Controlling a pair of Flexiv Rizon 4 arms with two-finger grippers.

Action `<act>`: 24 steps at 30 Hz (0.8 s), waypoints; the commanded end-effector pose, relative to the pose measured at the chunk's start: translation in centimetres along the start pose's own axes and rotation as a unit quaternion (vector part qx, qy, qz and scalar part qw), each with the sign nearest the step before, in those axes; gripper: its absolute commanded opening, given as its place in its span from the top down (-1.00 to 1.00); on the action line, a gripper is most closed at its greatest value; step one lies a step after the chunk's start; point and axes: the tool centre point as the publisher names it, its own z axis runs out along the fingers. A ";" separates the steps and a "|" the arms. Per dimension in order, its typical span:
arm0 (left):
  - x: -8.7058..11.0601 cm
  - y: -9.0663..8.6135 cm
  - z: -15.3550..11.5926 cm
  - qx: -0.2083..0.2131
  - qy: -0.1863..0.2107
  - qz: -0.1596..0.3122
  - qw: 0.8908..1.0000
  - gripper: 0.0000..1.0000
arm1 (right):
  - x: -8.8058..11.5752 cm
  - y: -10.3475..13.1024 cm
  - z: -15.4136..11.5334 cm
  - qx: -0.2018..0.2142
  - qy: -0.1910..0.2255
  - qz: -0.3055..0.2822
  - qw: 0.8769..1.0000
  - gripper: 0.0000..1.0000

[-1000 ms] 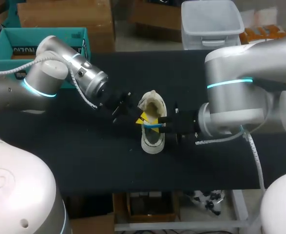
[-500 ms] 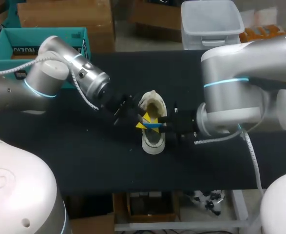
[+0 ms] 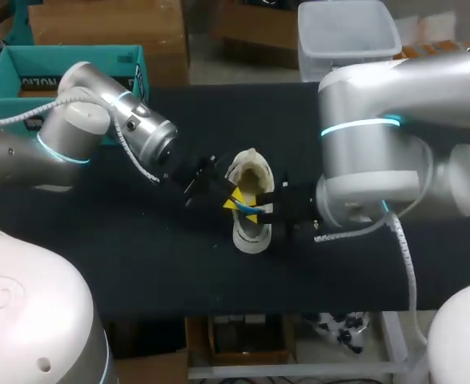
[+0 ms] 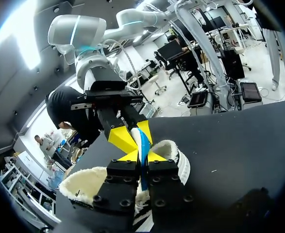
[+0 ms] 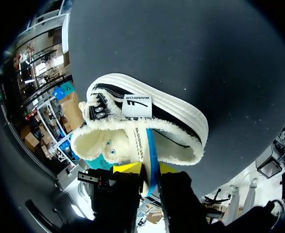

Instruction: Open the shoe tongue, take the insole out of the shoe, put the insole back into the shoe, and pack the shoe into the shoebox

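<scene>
A cream fleece-lined shoe (image 3: 251, 228) with a black side stands in the middle of the black table (image 3: 138, 272), its opening facing up. The thin blue insole (image 3: 247, 206) sticks up on edge out of that opening. My left gripper (image 3: 233, 201) comes in from the left and my right gripper (image 3: 260, 210) from the right; they meet over the shoe. In the left wrist view my left gripper (image 4: 143, 156) is shut on the blue insole (image 4: 143, 167), with the right gripper's yellow fingertips (image 4: 120, 138) just ahead on the same strip. In the right wrist view my right gripper (image 5: 149, 168) pinches the insole (image 5: 152, 145) above the shoe (image 5: 147, 114).
A teal box (image 3: 58, 68) sits at the table's back left corner, behind my left arm (image 3: 82, 128). My right arm's bulky elbow (image 3: 379, 168) hangs over the table's right half. Bare black tabletop lies in front of the shoe.
My right arm has swung a little to the left, toward the shoe. The left gripper has edged slightly right; both stay at the shoe's opening with the blue insole.
</scene>
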 end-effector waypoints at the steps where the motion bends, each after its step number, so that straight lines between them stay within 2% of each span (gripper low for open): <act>1: -0.3 0.4 0.3 0.000 -0.003 -0.001 1.000 1.00 | 0.2 -0.4 0.2 -0.011 -0.013 0.000 1.000 1.00; 5: -0.2 0.2 0.3 0.000 -0.002 -0.007 1.000 1.00 | 0.3 0.6 0.9 -0.008 -0.017 -0.001 1.000 1.00; 6: -0.3 0.0 0.2 0.001 -0.002 -0.009 1.000 0.35 | 0.3 0.8 1.0 -0.011 -0.020 -0.002 1.000 1.00; 7: -0.3 0.0 0.1 0.000 -0.002 -0.009 1.000 -0.11 | 0.4 1.0 1.1 -0.012 -0.021 -0.003 1.000 1.00; 8: -0.3 -0.1 0.0 -0.001 -0.002 -0.009 1.000 -0.45 | 0.4 1.2 1.2 -0.016 -0.024 -0.004 1.000 1.00; 9: -0.3 -0.2 0.0 -0.001 -0.002 -0.009 1.000 -0.58 | 0.4 1.3 1.3 -0.022 -0.028 -0.003 0.999 1.00; 11: -0.2 -0.2 -0.1 -0.005 -0.004 -0.009 1.000 -0.69 | 0.5 1.7 1.6 -0.026 -0.029 -0.005 0.999 1.00; 14: -0.2 0.1 -0.1 -0.010 -0.005 -0.014 1.000 -0.65 | 0.6 2.1 1.9 -0.028 -0.031 -0.005 0.999 1.00; 15: -0.2 0.1 -0.1 -0.011 -0.005 -0.018 1.000 -0.71 | 0.6 2.2 1.9 -0.031 -0.034 -0.002 0.999 1.00; 17: -0.2 0.1 -0.2 -0.010 -0.004 -0.025 1.000 -1.00 | 0.6 2.4 2.0 -0.036 -0.034 -0.008 0.999 1.00; 24: -0.3 -1.0 -1.9 -0.004 -0.003 -0.052 0.999 -1.00 | 0.9 2.7 2.2 -0.061 -0.041 -0.032 0.997 1.00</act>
